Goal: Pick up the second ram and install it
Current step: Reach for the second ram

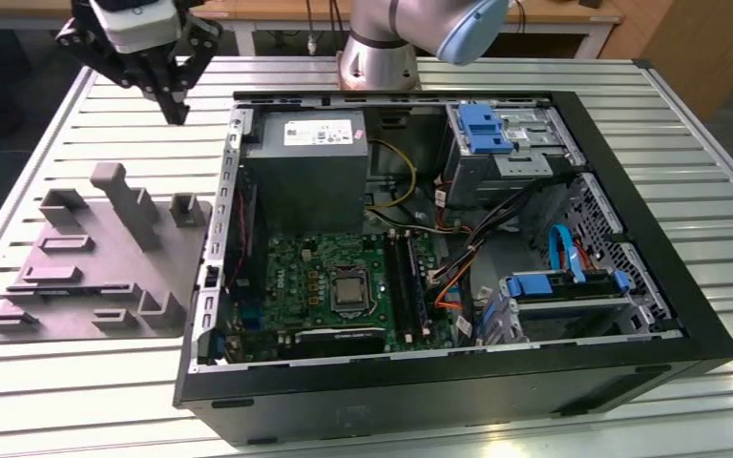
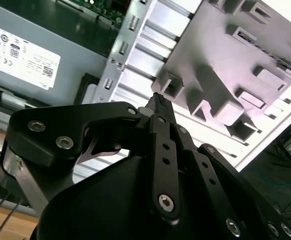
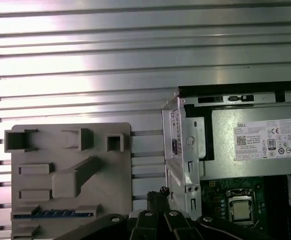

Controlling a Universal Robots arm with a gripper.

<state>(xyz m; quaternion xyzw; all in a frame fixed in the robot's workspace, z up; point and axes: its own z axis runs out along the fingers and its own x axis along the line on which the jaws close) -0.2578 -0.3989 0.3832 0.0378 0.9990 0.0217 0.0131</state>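
Note:
The second ram point(image 3: 53, 214) is a thin blue-green stick lying flat in a slot of the grey holder tray point(image 3: 40, 190), at the tray's end farthest from the tall blocks. My gripper point(image 1: 176, 113) hangs above the table beyond the tray's point(image 1: 99, 267) far end, off the far left corner of the computer case in the exterior view. Its fingers meet at a point and hold nothing, as the gripper point(image 2: 158, 100) also shows in the second wrist view. In the first wrist view the gripper point(image 3: 159, 194) is between the tray and the case wall.
The open computer case point(image 1: 672, 315) lies on the slatted metal table point(image 1: 685, 124). Inside are the grey power supply box point(image 1: 305, 167), the motherboard with its processor point(image 1: 345, 289) and long dark memory slots point(image 1: 405, 277), loose cables and blue drive brackets point(image 1: 484, 129).

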